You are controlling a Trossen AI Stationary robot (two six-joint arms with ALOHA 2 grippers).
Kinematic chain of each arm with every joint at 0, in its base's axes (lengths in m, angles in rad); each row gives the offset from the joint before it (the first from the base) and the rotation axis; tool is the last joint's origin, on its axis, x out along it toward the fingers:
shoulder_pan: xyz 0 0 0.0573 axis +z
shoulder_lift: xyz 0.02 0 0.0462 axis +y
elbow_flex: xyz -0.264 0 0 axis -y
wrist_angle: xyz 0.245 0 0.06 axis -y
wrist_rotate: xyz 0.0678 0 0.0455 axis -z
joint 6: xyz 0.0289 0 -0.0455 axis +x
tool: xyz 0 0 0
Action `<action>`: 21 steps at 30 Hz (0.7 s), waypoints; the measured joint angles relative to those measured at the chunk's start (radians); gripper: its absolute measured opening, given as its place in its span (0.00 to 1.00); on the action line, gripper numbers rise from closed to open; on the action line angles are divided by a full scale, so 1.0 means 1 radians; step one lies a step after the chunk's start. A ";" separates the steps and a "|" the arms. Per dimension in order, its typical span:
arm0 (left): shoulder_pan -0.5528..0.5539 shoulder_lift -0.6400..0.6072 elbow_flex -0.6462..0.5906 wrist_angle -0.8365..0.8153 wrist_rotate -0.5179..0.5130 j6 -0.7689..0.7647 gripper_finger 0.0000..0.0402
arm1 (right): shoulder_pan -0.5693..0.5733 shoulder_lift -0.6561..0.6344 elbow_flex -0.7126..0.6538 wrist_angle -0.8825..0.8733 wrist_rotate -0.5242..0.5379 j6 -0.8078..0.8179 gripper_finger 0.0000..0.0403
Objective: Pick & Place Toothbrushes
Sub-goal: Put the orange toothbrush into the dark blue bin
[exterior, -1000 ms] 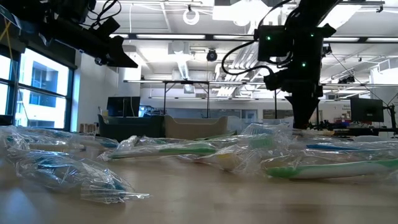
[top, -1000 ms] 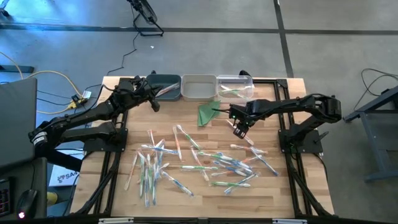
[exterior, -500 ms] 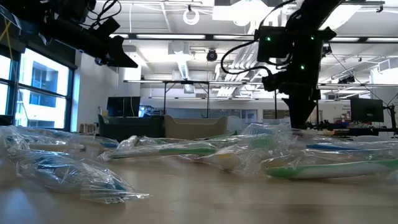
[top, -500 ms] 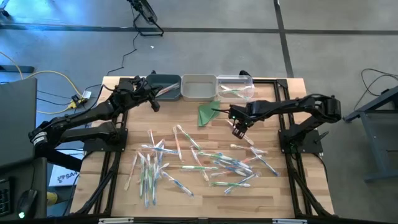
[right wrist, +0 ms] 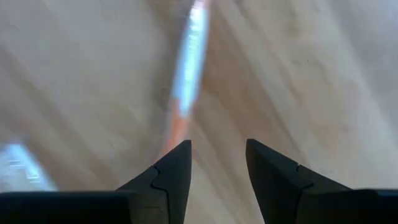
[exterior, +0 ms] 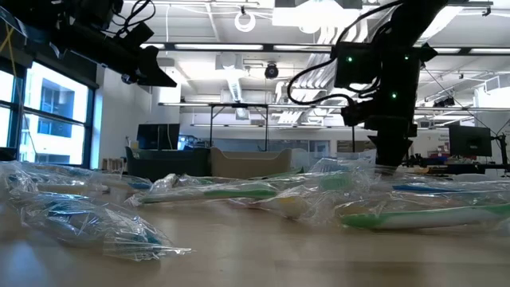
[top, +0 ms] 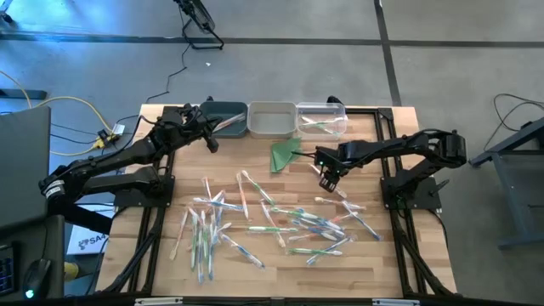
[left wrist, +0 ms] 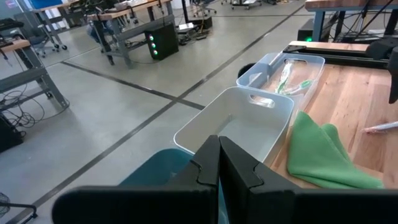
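right gripper [top: 328, 177]: jaws apart, empty, low over an orange-accent toothbrush [right wrist: 186, 81] just right of the green cloth [top: 281, 155]
change: has drifted slightly right of where it was; lining up a pick, by my read
left gripper [left wrist: 217, 163]: fingers together, over the dark bin [top: 223, 118]
toothbrushes [top: 272, 223]: scattered mid-table, near side of cloth
surface: wood table [top: 378, 259]
room: open workshop floor

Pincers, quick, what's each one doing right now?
Left pincer: closed, empty, over the dark bin.
Right pincer: open, holding nothing, low over a wrapped toothbrush on the table.
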 joint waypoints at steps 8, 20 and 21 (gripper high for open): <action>0.000 0.000 0.000 0.000 0.000 0.000 0.00 | 0.000 0.000 0.000 0.038 -0.068 0.002 0.36; 0.000 0.000 0.000 -0.005 -0.004 0.000 0.00 | 0.000 0.000 -0.058 0.129 -0.070 0.053 0.36; 0.000 0.000 0.000 -0.005 -0.004 0.000 0.00 | 0.000 0.000 -0.065 0.128 -0.069 0.053 0.36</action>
